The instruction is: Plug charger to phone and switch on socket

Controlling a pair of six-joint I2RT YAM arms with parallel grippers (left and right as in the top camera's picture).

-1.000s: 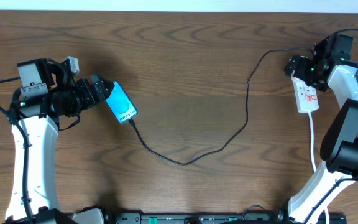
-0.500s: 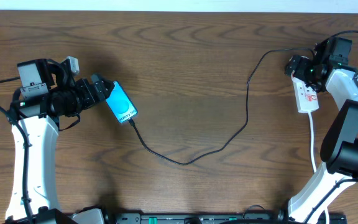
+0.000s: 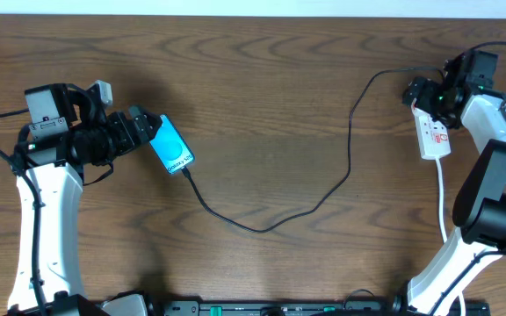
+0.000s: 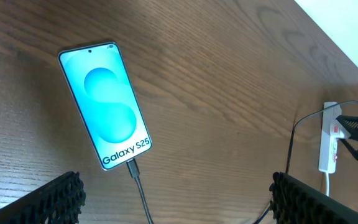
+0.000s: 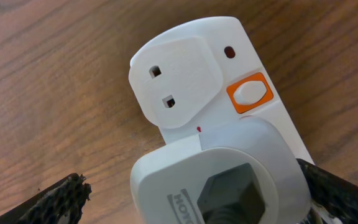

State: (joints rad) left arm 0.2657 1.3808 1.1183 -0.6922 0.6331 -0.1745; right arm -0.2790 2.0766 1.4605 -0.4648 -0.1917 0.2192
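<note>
On your table (image 3: 262, 105), the socket (image 3: 434, 133) lies at 2 o'clock. The right gripper (image 3: 424, 96) straddles its far end, jaws wide apart, seemingly not touching. Your phone (image 3: 172, 147) lies at 9 o'clock, just beside the left gripper (image 3: 145, 130), which is spread and empty. The charger (image 3: 350, 149) runs from phone to socket.

— Anything different from a second ago?
— Hardly. The right end effector (image 3: 427, 95) has shifted very slightly above the far end of the socket (image 3: 435, 136).
— And since half a second ago?
— No visible change.
</note>
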